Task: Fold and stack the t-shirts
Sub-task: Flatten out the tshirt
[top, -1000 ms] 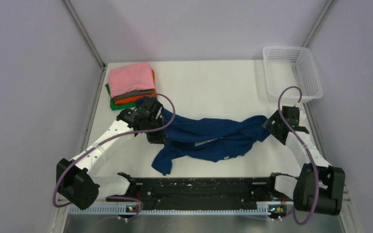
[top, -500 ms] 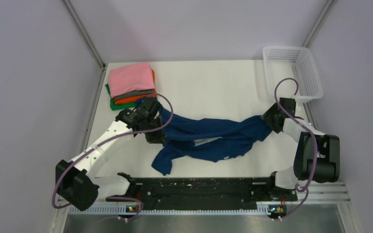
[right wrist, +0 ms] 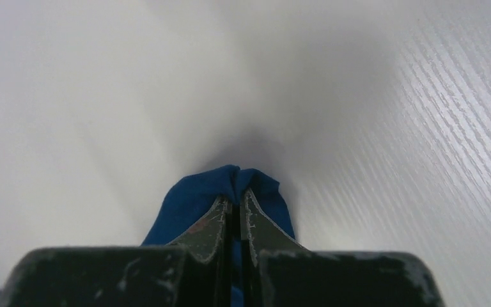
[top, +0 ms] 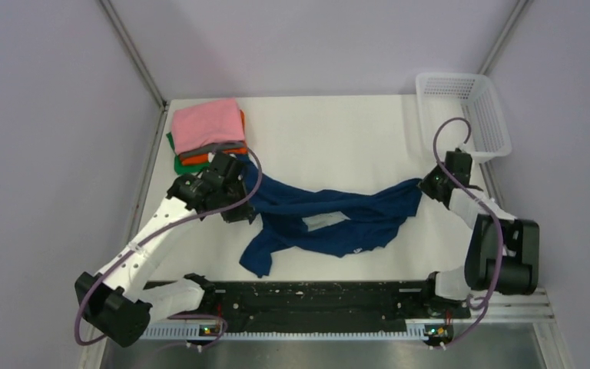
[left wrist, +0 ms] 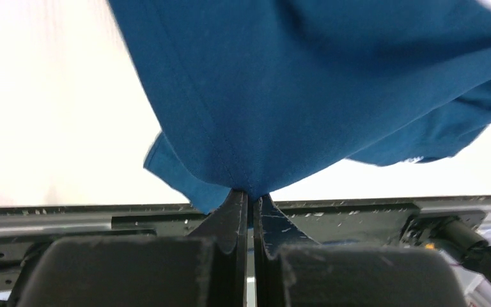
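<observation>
White tabletop between pale lilac walls carries a navy t-shirt, strung out left to right across the middle. At its left end the left gripper has both fingers pressed together on a gathered fold, cloth fanning out beyond the tips. At its right end the right gripper pinches a small bunch, fabric bulging just past the closed tips. One sleeve trails toward the near edge. Far left lies a folded stack, pink t-shirt on top, with grey, orange and green edges beneath. A white mesh basket sits far right.
</observation>
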